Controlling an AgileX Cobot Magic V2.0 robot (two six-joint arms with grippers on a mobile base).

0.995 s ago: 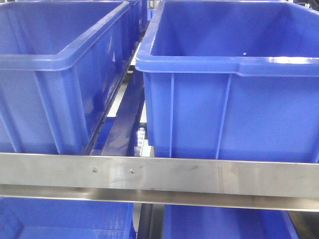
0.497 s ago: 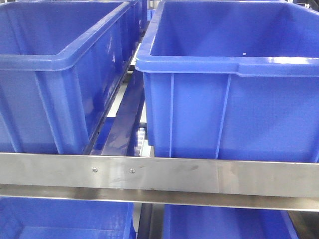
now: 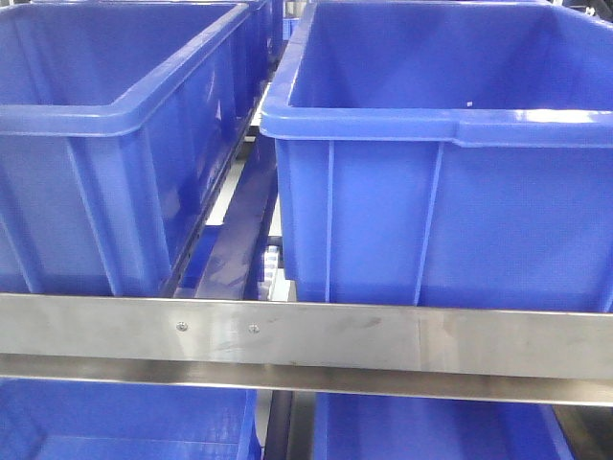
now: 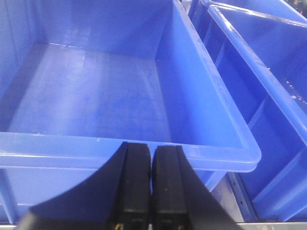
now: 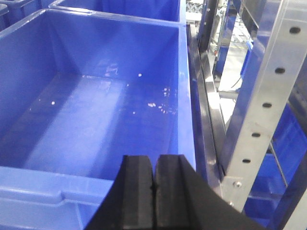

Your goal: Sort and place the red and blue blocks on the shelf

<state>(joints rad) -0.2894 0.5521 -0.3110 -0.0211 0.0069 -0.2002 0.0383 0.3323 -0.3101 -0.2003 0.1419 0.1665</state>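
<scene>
Neither the red nor the blue block shows in any view, so this looks like a gap between placements: each arm hovers just short of the front rim of a bin on the shelf (image 3: 306,335). The left gripper (image 4: 151,187) and right gripper (image 5: 154,191) both have their fingers pressed together, holding nothing. Next probably comes fetching a block, which calls for pulling back from the shelf.
</scene>
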